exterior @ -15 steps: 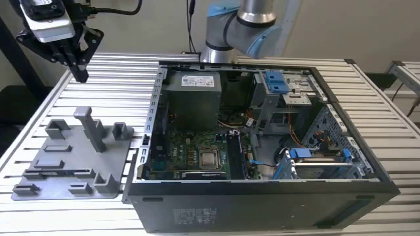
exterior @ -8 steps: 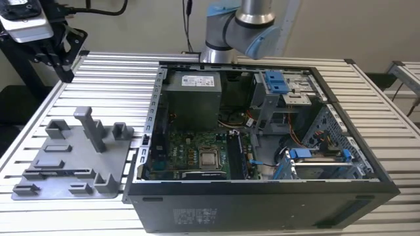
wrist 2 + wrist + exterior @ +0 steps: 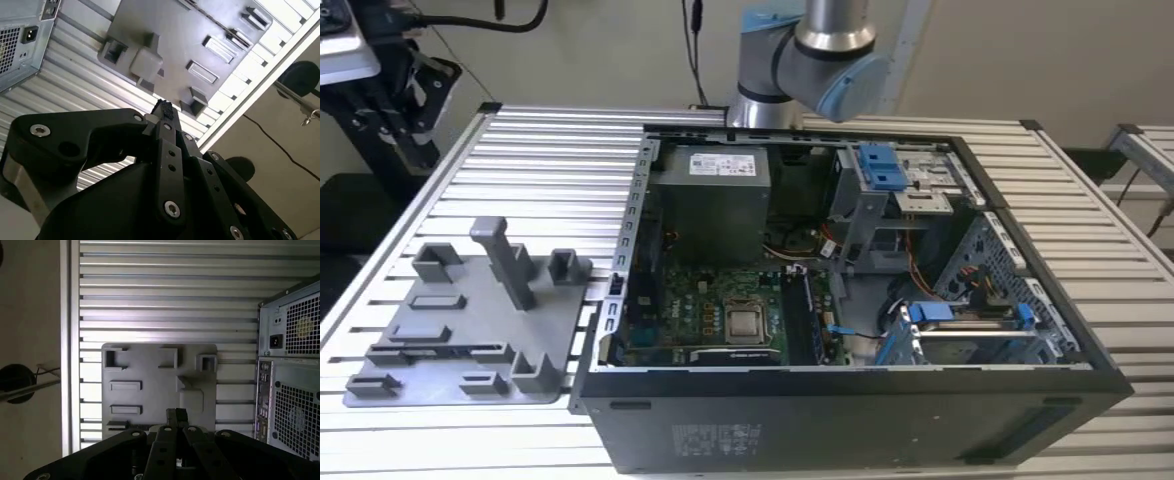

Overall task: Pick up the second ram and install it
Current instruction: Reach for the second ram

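Note:
In both wrist views my gripper (image 3: 163, 107) (image 3: 176, 414) hangs high above the grey holder tray (image 3: 165, 40) (image 3: 150, 370). Its dark fingers (image 3: 167, 131) are pressed together with nothing visible between them. The tray (image 3: 467, 320) lies on the slatted table at the exterior view's left, beside the open computer case (image 3: 854, 290). Inside the case, long dark strips (image 3: 809, 318) stand in the memory slots beside the processor (image 3: 746, 322). I cannot tell whether one of them is the second ram. The arm (image 3: 807, 60) rises behind the case.
The case holds a grey power supply (image 3: 710, 200), blue drive brackets (image 3: 881, 165) and loose cables (image 3: 961, 280). The tray has upright posts (image 3: 500, 255). Dark equipment (image 3: 380, 90) stands off the table at the exterior view's far left.

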Available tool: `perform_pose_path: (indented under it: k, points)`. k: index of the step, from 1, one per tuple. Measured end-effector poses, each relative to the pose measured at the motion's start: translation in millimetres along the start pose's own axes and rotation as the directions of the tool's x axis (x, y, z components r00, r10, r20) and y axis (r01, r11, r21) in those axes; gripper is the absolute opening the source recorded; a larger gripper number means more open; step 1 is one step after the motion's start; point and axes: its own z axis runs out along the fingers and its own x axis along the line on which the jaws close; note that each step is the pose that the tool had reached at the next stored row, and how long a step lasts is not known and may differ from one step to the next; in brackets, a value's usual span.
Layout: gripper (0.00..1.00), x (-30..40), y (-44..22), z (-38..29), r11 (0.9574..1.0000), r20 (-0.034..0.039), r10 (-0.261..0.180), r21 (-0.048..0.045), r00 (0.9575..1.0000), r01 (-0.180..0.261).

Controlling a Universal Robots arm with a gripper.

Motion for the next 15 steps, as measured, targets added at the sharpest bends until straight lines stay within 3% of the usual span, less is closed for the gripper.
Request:
perform_pose_path:
  k: [10, 15]
  points:
    - [0.11, 33.7, -0.9, -0.4, 1.0, 0.0, -0.001, 0.0, 1.0, 0.001]
    - [0.11, 36.6, -1.0, -0.5, 1.0, 0.0, -0.001, -0.0001, 1.0, 0.001]
